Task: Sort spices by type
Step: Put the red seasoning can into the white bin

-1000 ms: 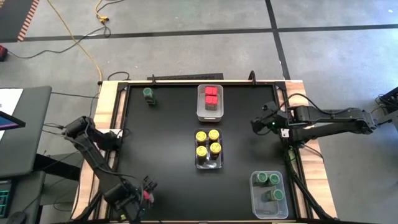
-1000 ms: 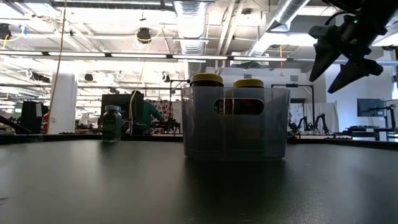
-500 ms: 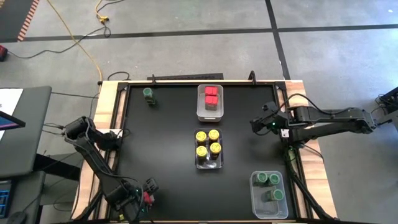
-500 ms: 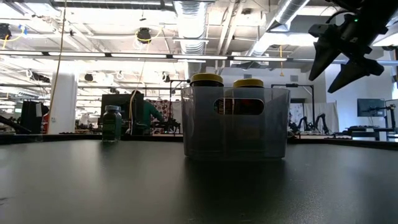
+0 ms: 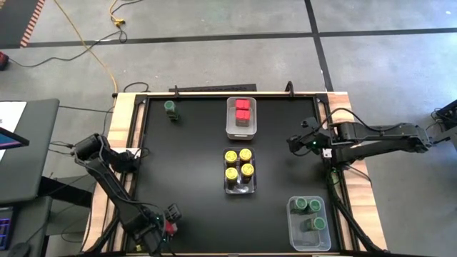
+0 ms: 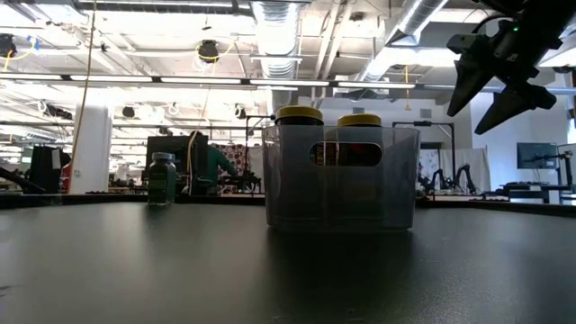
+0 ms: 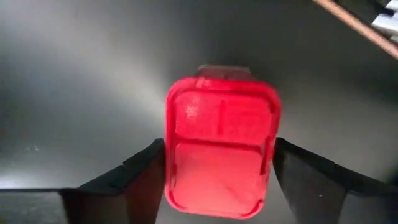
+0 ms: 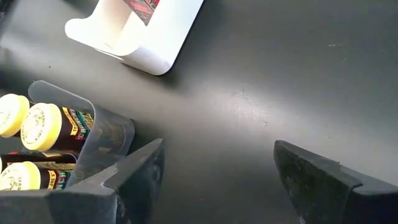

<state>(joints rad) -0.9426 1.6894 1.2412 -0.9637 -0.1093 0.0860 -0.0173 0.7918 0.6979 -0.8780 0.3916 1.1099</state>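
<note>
At the tabletop's near-left corner, the left gripper straddles a red square-topped spice container, one finger either side; whether the jaws already pinch it cannot be told. This red one sits far from its kind in the far bin, so it likely goes there. Yellow-lidded jars fill the middle bin, green-lidded jars the near-right one, while a lone green jar waits far left. Above the right edge, the right gripper hovers with jaws spread, empty.
</note>
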